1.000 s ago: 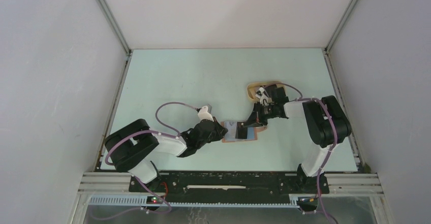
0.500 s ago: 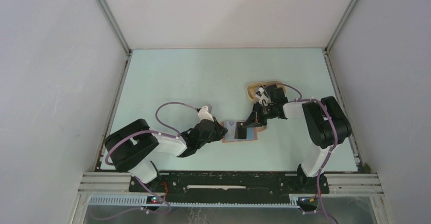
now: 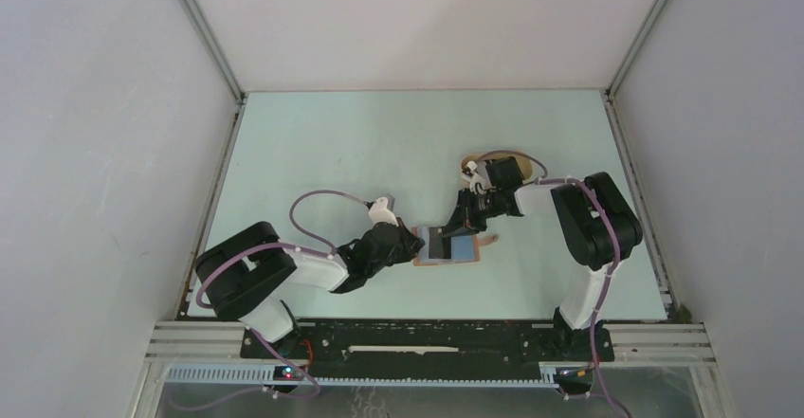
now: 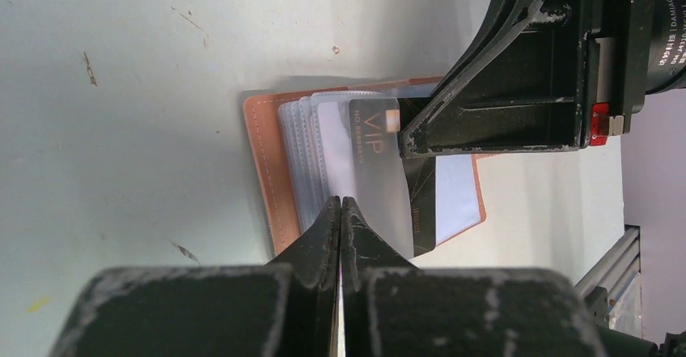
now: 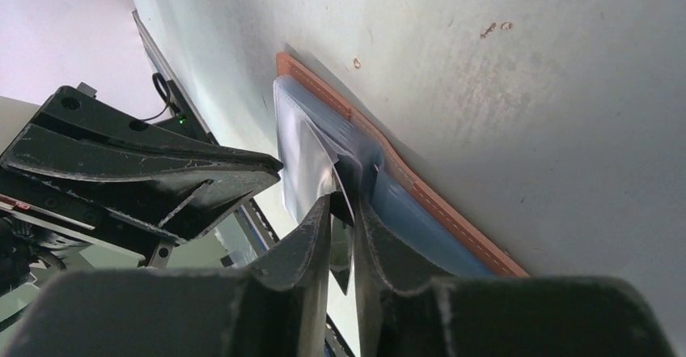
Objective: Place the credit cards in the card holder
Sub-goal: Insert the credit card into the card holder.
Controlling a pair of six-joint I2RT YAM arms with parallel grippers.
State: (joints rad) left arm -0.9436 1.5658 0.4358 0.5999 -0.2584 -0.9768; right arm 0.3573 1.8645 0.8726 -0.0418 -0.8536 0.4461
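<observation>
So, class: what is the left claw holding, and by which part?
The left claw is shut on the card holder, pinching the edge of one clear inner sleeve.

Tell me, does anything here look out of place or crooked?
Only the black card: it sits half under a clear sleeve of the open wallet, the rest sticking out. The table has a few small scuffs.
</observation>
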